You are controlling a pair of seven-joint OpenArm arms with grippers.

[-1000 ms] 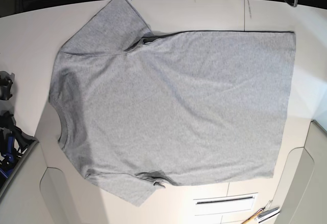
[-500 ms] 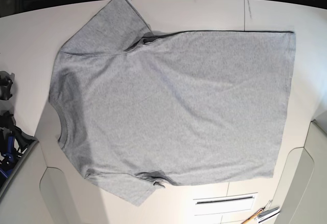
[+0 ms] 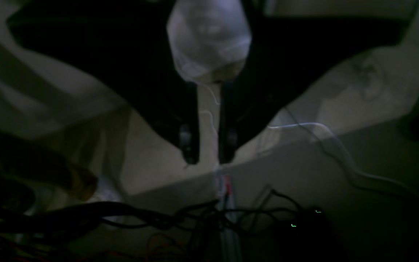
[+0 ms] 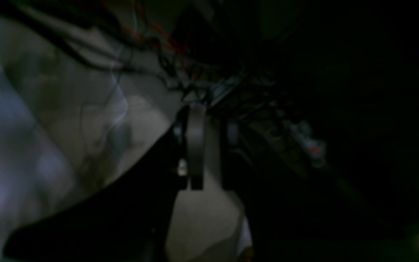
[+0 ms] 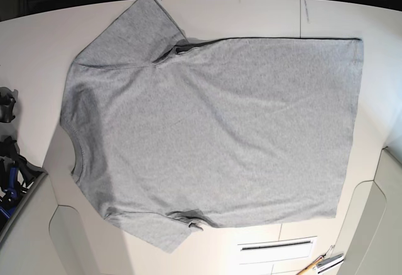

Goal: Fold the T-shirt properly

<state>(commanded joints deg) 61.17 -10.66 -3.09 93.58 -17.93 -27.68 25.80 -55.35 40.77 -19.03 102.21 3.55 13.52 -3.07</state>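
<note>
T-shirt (image 5: 213, 130) flat on surface (image 5: 251, 14), unfolded.
My 2 tools, nearly together, empty: pinch both sleeve-side corners evenly first.

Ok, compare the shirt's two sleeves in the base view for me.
The far sleeve lies spread wide and flat, pointing toward the table's top edge; the near sleeve shows less cloth and looks narrower. A dark fold sits at the far sleeve's armpit, while the near one has a small bunched crease there. Both are plain grey, on the T-shirt's collar end.
</note>
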